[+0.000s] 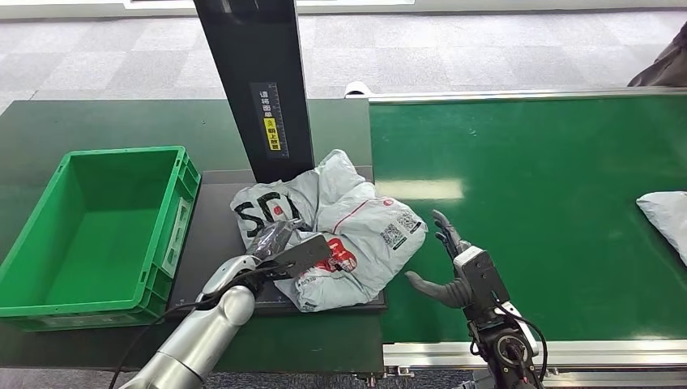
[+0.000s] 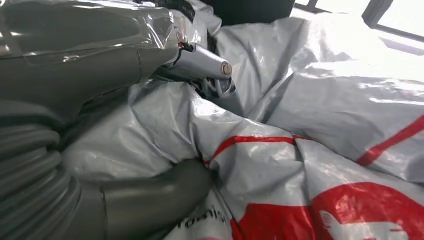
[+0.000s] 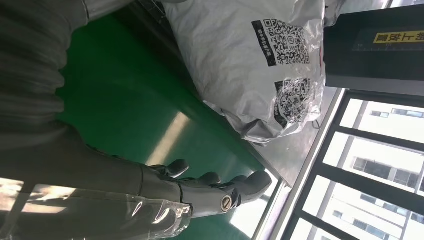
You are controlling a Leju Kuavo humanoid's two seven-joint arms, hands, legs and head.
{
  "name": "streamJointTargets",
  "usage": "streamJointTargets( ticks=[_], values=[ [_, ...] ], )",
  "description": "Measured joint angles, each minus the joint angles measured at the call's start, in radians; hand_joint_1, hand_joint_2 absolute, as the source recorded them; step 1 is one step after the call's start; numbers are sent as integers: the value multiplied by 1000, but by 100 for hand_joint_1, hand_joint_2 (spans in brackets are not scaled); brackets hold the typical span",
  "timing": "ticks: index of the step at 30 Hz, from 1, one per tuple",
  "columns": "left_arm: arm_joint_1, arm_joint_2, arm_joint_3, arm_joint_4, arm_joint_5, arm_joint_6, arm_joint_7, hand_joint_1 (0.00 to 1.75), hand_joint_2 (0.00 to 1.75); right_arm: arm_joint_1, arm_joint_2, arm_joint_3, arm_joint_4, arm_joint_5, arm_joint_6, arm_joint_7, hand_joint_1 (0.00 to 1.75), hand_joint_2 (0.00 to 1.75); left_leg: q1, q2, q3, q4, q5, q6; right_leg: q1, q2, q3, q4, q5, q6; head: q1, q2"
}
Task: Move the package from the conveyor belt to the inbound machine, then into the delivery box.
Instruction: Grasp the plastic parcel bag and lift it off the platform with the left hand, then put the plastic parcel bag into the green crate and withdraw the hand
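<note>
At the centre of the head view, slightly left, the package (image 1: 344, 231) is seen lying on the dark platform of the inbound machine (image 1: 212, 243), at the foot of the black column (image 1: 259, 81), with one edge close to the green conveyor belt (image 1: 551, 194). The delivery box (image 1: 97, 231), at the left of the frame, is seen beside the platform.

The left hand (image 1: 279, 243) is pressed into the near side of the bag; in the left wrist view the thumb (image 2: 165, 192) and fingers (image 2: 200, 62) are closed around a bunched fold of the film (image 2: 200, 125), so it is judged to be gripped. The right hand (image 1: 450, 267) is held just beside the bag over the belt, fingers spread and nothing in it.

The bag is judged to be light, soft and crumpled, with glossy film likely to be slippery and to sag when lifted. A gathered fold near its bulk is judged the best hold; a thin edge would likely slip or stretch.

A second grey parcel (image 1: 666, 219) is seen at the right edge.
</note>
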Motion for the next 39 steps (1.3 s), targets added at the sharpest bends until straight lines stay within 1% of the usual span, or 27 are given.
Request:
streamJointTargets(
  ticks=[3,8,12,20,24,28,33,39],
  values=[
    [16,0,2,-24,20,16,-39,175,175,9,0,-1,-8,3,0,0,0,175,0,0,0,0,0,0,0,0,0,0,0,0,0,0],
    [40,2,2,-72,37,18,-67,175,175,21,0,-2,-18,3,0,0,0,175,0,0,-2,0,0,0,0,0,-2,0,0,0,0,0],
    [54,4,2,-105,33,45,-105,175,175,27,2,-4,-35,0,2,9,0,175,0,0,-2,0,0,0,0,0,-2,0,0,0,0,0],
    [86,9,-5,-216,6,159,-188,175,175,40,6,-13,-68,-2,6,19,0,175,0,0,-3,0,0,0,0,0,-3,0,0,0,0,0],
    [88,11,-16,-268,14,212,-241,175,175,51,6,-23,-85,-6,6,19,0,175,0,0,-3,0,0,0,0,0,-4,0,0,0,0,0],
    [86,17,-36,-309,-11,279,-286,175,175,64,5,-35,-106,-12,6,19,0,175,0,0,-3,0,0,0,0,0,-4,0,0,0,0,0],
    [85,25,-66,-370,-43,369,-320,175,175,72,5,-47,-128,-16,8,19,0,175,0,0,-3,0,0,0,0,0,-4,0,0,0,0,0],
    [85,31,-79,-408,-48,393,-329,175,175,77,5,-54,-140,-18,10,19,0,175,0,0,-3,0,0,0,0,0,-4,0,0,0,0,0]
  ],
)
